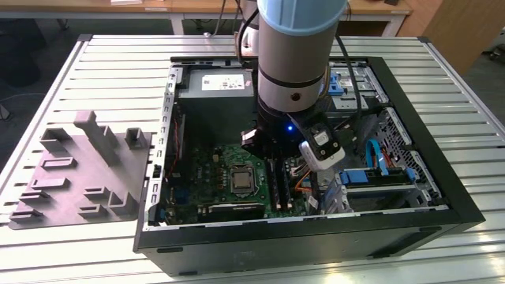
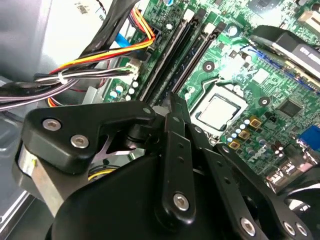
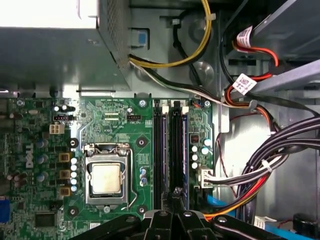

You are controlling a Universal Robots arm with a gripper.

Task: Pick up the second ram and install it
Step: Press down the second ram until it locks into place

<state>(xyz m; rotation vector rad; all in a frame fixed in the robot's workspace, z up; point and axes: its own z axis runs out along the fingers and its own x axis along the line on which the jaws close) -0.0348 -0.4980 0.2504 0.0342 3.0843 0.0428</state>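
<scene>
The second ram (image 3: 184, 145) looks like the thin blue strip standing on edge in the long black slots (image 3: 175, 145), right under the claw (image 3: 175, 192) tip; I cannot tell if it is clicked in. It is likely light, stiff and easy to break, so hold its long edges. The claw's fingers are pressed together, empty, with the shiny chip socket (image 3: 106, 177) on one side and thick wires (image 3: 270, 155) crowding the other.

I see a ribbed metal surface (image 1: 442, 77), a wooden desk (image 1: 197, 7) behind it, and a wooden cabinet (image 1: 457, 26) at the exterior view's right.
</scene>
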